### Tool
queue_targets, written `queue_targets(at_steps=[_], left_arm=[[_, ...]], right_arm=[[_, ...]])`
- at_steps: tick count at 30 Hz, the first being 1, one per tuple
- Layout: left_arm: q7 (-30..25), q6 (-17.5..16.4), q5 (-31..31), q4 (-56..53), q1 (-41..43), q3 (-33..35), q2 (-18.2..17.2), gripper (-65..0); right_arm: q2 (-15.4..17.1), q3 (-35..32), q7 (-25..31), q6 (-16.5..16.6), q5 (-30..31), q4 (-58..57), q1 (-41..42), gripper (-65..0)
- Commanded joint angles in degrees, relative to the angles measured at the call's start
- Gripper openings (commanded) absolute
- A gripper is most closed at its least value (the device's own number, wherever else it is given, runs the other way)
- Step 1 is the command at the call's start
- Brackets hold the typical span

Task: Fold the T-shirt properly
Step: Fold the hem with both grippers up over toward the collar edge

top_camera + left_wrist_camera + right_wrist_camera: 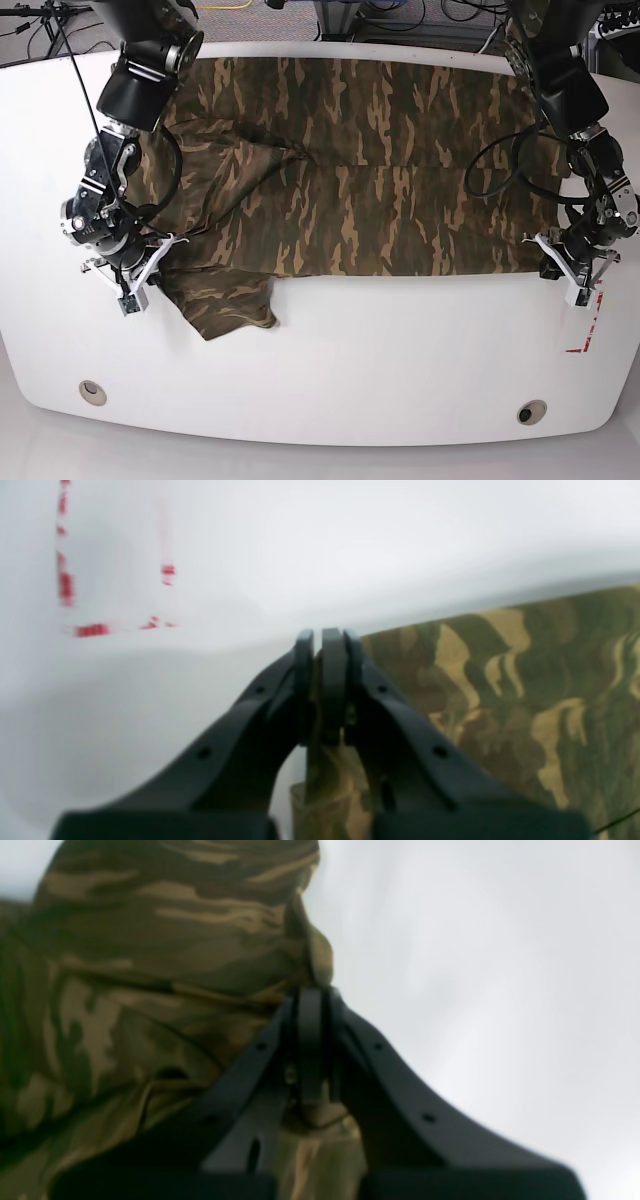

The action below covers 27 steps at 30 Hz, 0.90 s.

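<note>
Cloth like this camouflage T-shirt (350, 190) is light, limp and thin, so it should drape and sag wherever it is lifted and will keep no shape of its own. It lies spread across the far half of the white table (330, 350), reaching almost from the left edge to the right edge in the base view, with one sleeve (225, 300) hanging toward the near edge on the base view's left. The best holds, to my judgement, are the hem corners and edges, where a pinch takes both layers and the rest follows flat.

Both arms hold it so. The left gripper (324, 635), at the table's right edge in the base view, has its jaws clenched on the shirt's edge; a strip of fabric runs up between them. The right gripper (312, 992), toward the left edge, has its jaws clamped on a gathered fold by the sleeve.

Both wrist views are blurred, so how many layers each pinch takes cannot be told. The far hem and collar are partly covered by the arms in the base view. Red marks (92, 629) on the table near the left gripper are smeared and unreadable.
</note>
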Motion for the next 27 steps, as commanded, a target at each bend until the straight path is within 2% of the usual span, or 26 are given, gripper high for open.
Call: queue_targets(at_steps=[1,6,11,17,27], left_arm=[[-0.6,0.4,-0.4,5.0,0.5,-0.2,-1.0,-65.0],[-0.6,0.4,-0.4,9.9,4.0,-0.2,-1.0,-65.0],[-0.6,0.4,-0.4,13.8,7.7,-0.2,-1.0,-65.0],[-0.6,0.4,-0.4,15.7,12.1,-0.2,-1.1,-65.0],[-0.6,0.4,-0.4,16.9,18.3,-1.7,-1.9,-65.0]], right_arm=[[0.8,0.2,-3.1,-0.1,0.3,7.0,-0.4,-65.0],[0.8,0.2,-9.0,-0.1,0.3,15.1,-4.5,-65.0],[0.7,0.2,-12.4,-0.1,0.3,23.1,-10.0,-65.0],[-0.8,0.3,-13.9,-0.1,0.3,28.8,-17.0,-65.0],[-3.7,0.4,-14.1,-0.1,0.3,29.7,-26.3,-65.0]])
